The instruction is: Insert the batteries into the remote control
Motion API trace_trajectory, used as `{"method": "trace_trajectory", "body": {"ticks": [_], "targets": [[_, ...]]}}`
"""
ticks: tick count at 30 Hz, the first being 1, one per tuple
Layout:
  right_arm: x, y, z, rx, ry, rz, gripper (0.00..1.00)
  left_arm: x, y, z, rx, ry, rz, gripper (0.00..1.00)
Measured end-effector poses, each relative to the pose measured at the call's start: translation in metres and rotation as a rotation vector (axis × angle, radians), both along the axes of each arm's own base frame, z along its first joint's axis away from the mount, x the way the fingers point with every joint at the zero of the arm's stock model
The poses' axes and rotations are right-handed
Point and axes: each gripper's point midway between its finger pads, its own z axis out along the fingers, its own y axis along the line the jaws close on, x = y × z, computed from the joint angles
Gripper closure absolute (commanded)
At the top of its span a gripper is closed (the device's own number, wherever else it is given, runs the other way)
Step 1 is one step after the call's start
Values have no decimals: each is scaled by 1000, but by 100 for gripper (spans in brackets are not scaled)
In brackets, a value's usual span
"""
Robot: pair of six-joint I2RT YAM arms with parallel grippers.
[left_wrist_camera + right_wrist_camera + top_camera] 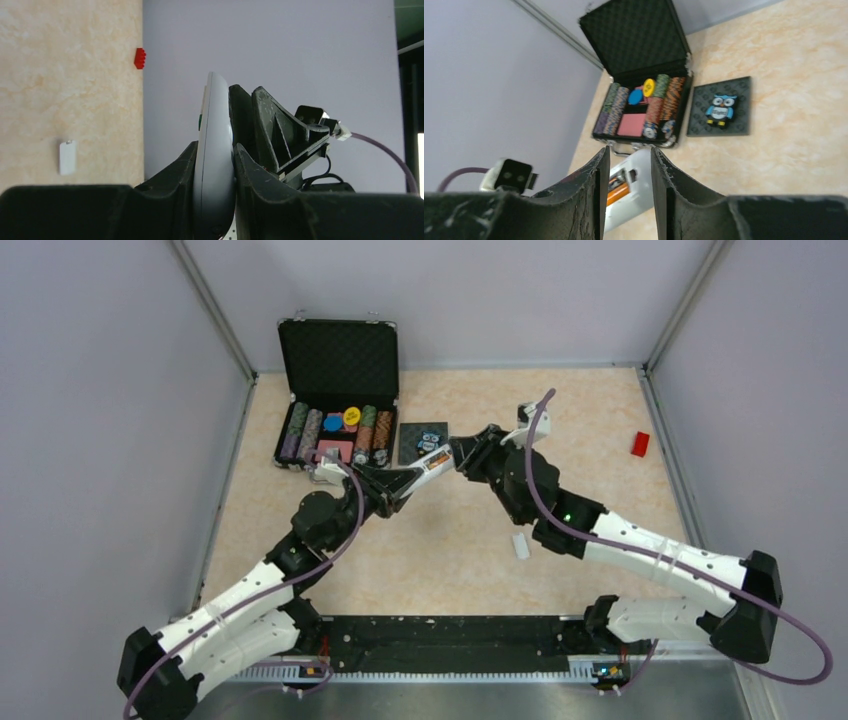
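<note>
The beige marbled counter [600, 420] carries an open black case [338, 360] of chips at its far left. A dark owl tile [424, 443] lies just beside the case on the right. A red block [640, 443] sits near the right wall, and a white piece [520, 545] lies near the middle.

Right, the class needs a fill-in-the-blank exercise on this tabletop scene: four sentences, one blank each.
The black foam-lined poker-chip case has its lid ___.
Seen from above, the dark square owl-picture tile lies to that case's ___.
The small cylindrical battery seated in the slim white plastic remote control is coloured ___.
The jaws of the left gripper are ___ on that remote control.
Missing words: open; right; orange; shut.
</note>
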Motion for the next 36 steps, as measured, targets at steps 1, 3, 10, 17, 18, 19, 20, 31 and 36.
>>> {"method": "trace_trajectory", "body": {"ticks": [1,3,10,17,18,19,20,31,36], "targets": [[1,-6,-4,-18,17,-2,64,-1,1,-4,27,-1,2,100],[3,-20,-16,-70,56,-8,61,-3,2,-13,75,-2,-1,100],[7,-80,-77,-230,254,-23,60,-13,-23,-92,434,73,-213,100],[-25,-143,-187,-429,621,-67,45,-23,-57,-159,686,148,-583,100],[-31,-149,-197,-451,662,-72,43,-26,-60,-170,694,157,-629,100],[-37,-152,-204,-467,693,-75,42,-30,-61,-180,700,176,-665,100],[-42,-157,-212,-484,728,-83,41,-35,-61,-190,704,197,-700,100],[-81,-189,-284,-600,1013,-217,37,-54,-59,-231,668,219,-778,95],[-81,-189,-291,-561,1054,-271,37,-62,-45,-238,596,179,-665,93]]}}
